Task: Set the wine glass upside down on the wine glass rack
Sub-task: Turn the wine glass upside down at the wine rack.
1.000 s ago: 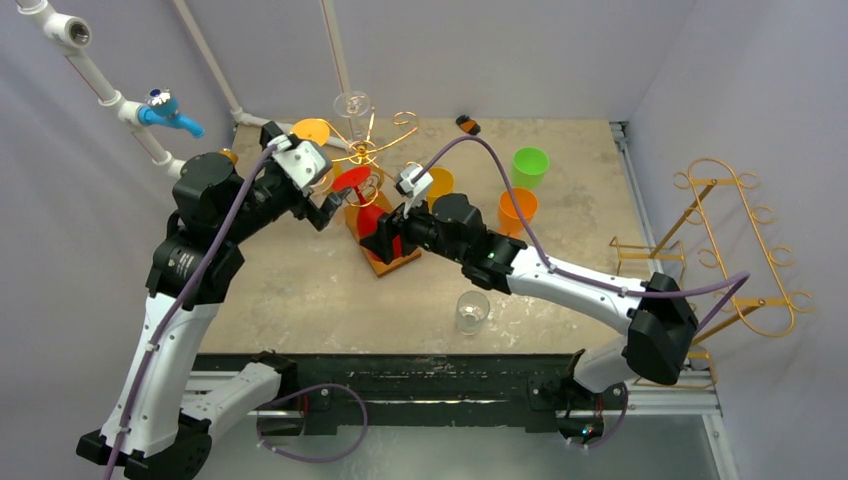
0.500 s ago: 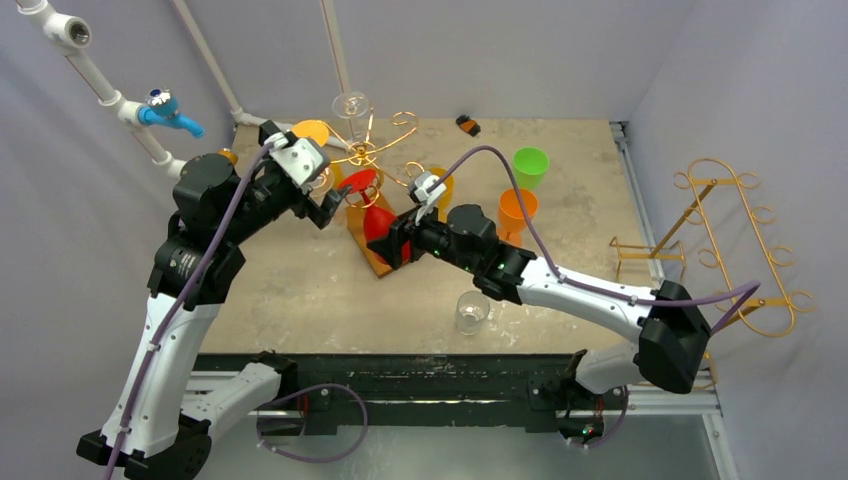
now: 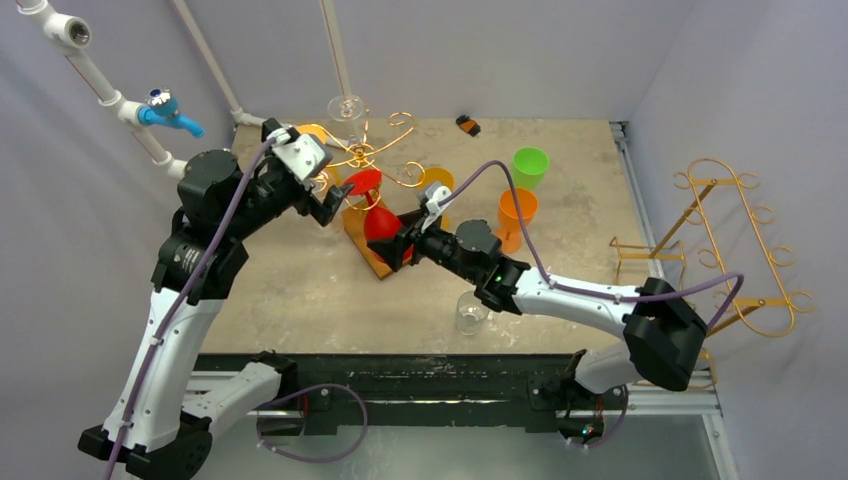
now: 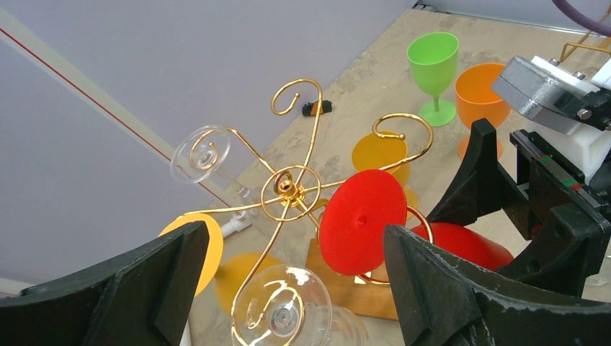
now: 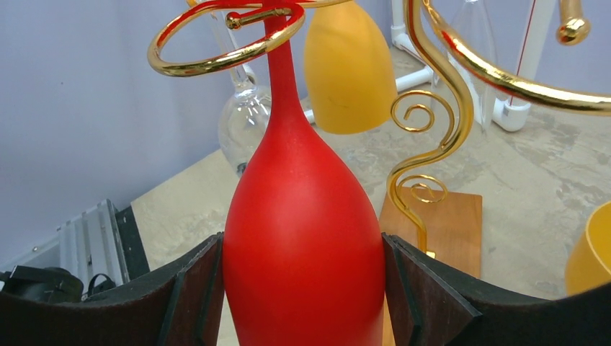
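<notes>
The left gripper [image 4: 292,249] holds its black fingers wide apart, framing the gold wire rack [image 4: 287,189]. A red wine glass [image 4: 362,221] hangs upside down there, its bowl between the right gripper's [image 4: 520,198] fingers. Two clear glasses [image 4: 201,153] hang inverted too. A green glass [image 4: 432,61] and an orange glass [image 4: 479,90] stand upright beyond.

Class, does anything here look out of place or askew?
No: a spare gold rack sits beyond the table's right edge, standing upright on its feet. The red wine glass in the right gripper hangs inverted, as intended.

White-and-black arms [image 3: 170,330], purple cables [image 3: 600,290]
</notes>
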